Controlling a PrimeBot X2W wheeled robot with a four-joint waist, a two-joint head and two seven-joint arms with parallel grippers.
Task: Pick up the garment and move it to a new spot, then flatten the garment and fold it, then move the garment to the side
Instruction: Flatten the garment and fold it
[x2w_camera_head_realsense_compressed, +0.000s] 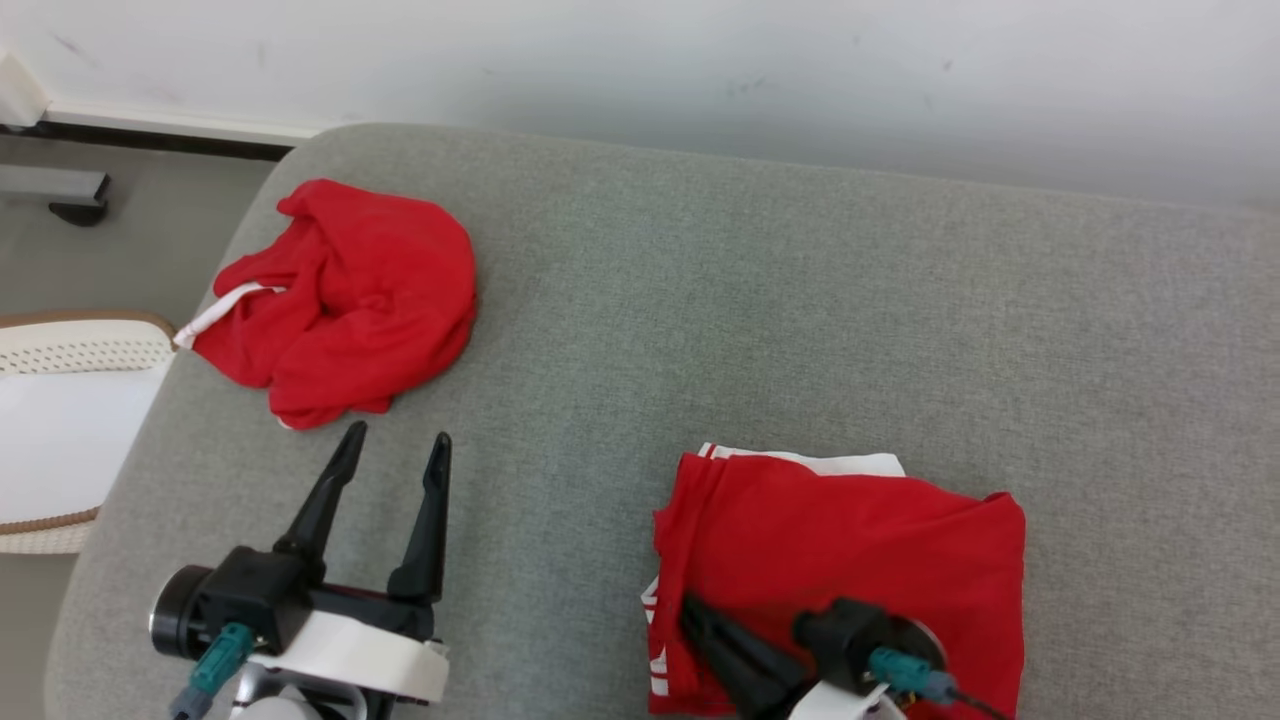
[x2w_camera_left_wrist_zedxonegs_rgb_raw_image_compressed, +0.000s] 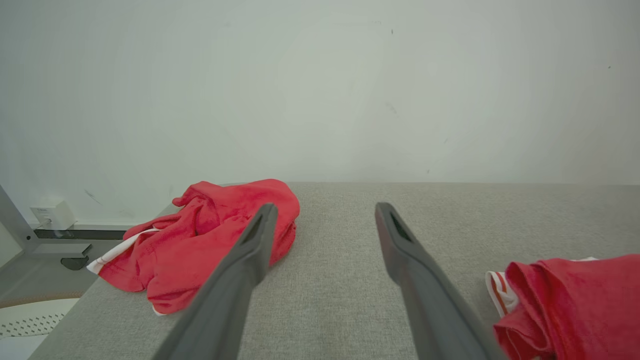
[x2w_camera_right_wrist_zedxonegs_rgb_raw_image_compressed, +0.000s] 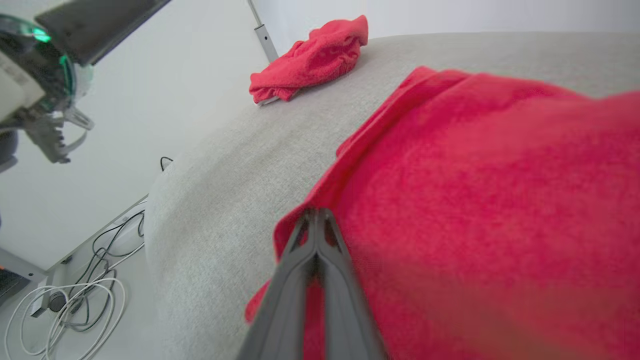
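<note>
Folding looks done: the folded red garment with white trim (x2w_camera_head_realsense_compressed: 860, 540) lies under the right gripper (x2w_camera_head_realsense_compressed: 695, 610), whose fingers are pressed together at its edge. I cannot tell if they pinch cloth. Moving it aside remains. The left gripper (x2w_camera_head_realsense_compressed: 398, 437) is spread wide, with a crumpled red cloth heap (x2w_camera_head_realsense_compressed: 350, 300) just beyond its fingers on the grey fabric worktop (x2w_camera_head_realsense_compressed: 750, 300).

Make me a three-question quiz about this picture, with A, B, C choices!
1. The crumpled garment lies: A) at the grey cushion's far left corner B) on the floor C) in a drawer.
2. Red garments: A) one B) two C) four.
3. On the left gripper, the fingers are: A) spread apart B) pressed together C) holding cloth.
Answers: 1A, it sits by the cushion's left edge; 2B, the crumpled one plus a folded garment; 3A, a wide gap shows between them.
</note>
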